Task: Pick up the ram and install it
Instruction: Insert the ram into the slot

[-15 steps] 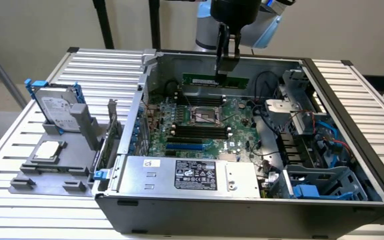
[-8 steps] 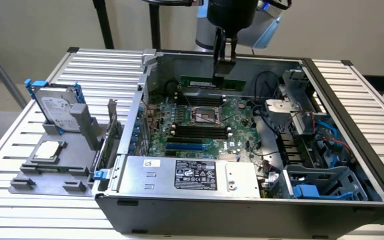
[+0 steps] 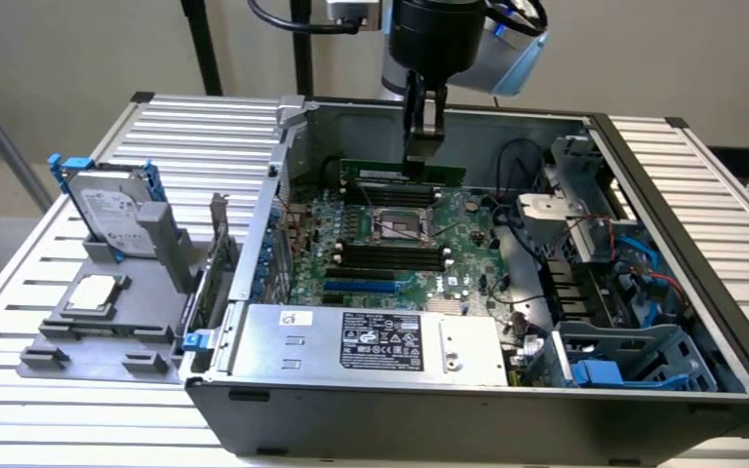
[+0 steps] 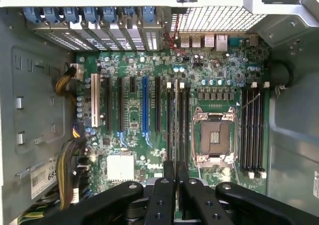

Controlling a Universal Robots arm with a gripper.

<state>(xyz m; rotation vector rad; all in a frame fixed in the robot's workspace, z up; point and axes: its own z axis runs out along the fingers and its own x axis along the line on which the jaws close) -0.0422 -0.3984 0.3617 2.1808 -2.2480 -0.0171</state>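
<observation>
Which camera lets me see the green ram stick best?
The exterior view. There the ram shows its long green side, clamped in the gripper. The wrist view looks down past the fingers, where at most its thin edge appears, hard to tell from the slots.

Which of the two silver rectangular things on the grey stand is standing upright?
The silver drive in the blue frame, at the far end of the grey stand; the silver CPU lies flat, nearer the camera.

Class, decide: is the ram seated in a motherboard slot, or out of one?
Out: the end effector holds the ram on edge above the motherboard, whose slots look empty.
</observation>
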